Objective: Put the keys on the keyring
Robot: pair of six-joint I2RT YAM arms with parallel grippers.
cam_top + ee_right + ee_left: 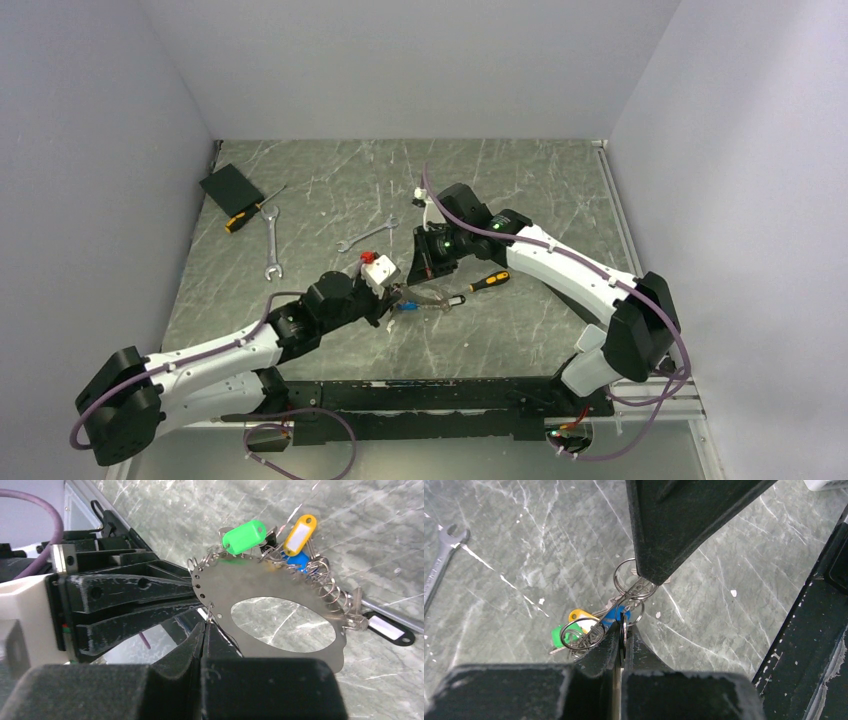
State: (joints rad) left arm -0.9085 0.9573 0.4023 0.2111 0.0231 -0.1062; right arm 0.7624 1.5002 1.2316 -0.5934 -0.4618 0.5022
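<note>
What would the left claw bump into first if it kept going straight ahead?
Most likely the right claw, whose dark tip sits straight ahead of the left claw, just beyond the tangle of small rings. The gap looks short, though depth is unclear.

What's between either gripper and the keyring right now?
Nothing visible. The right gripper is shut on the keyring at its rim, and the left gripper is shut on a small ring right beside it. The keys hang along the opposite rim, clear of both grips.

Keys (580,616) partly behind fingers (599,652)
</note>
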